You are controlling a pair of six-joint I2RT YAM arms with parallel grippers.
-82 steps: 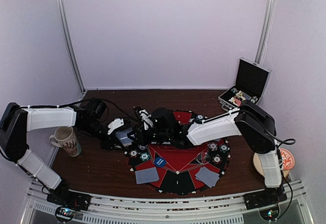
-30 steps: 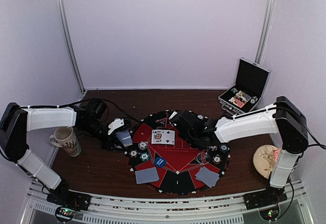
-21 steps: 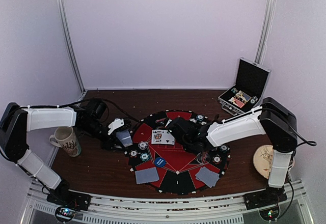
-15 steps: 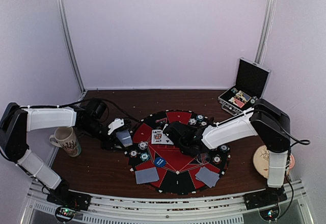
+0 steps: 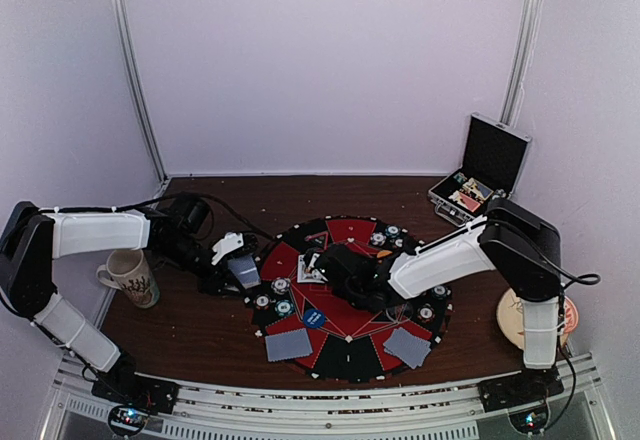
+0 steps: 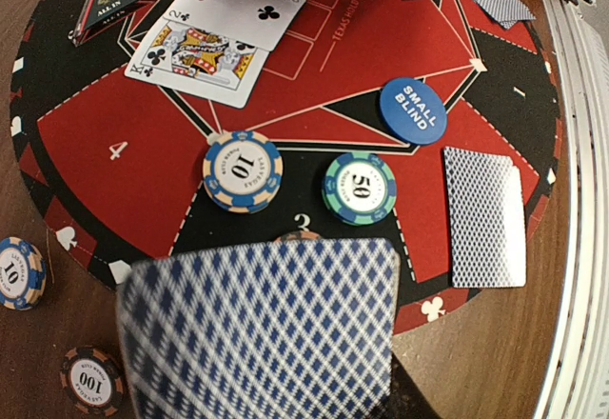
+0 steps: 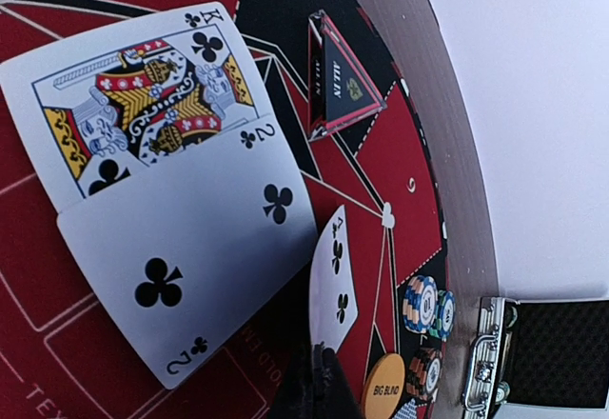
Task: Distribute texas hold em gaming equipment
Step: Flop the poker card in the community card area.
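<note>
My left gripper (image 5: 238, 269) hovers at the left rim of the round red-and-black poker mat (image 5: 350, 358), shut on a deck of blue-backed playing cards (image 6: 257, 329) that hides its fingers. My right gripper (image 7: 320, 367) is shut on the bottom edge of a single club card (image 7: 335, 281), held on edge just right of two face-up cards lying on the mat: the king of clubs (image 7: 133, 105) and the two of clubs (image 7: 190, 267). Chips marked 10 (image 6: 243, 171) and 50 (image 6: 359, 188) and a blue small-blind disc (image 6: 413, 110) lie in front of the deck.
Two face-down cards (image 5: 289, 344) (image 5: 407, 346) lie at the mat's near edge. An all-in triangle (image 7: 338, 76), an orange big-blind disc (image 7: 385, 392) and chip stacks (image 7: 423, 305) sit on the mat. An open black case (image 5: 480, 175) stands back right, a mug (image 5: 130, 278) left, a round coaster (image 5: 522, 318) right.
My right arm has just shifted slightly leftward over the mat with its card, ending beside the two face-up cards. The left arm and its deck have stayed still.
</note>
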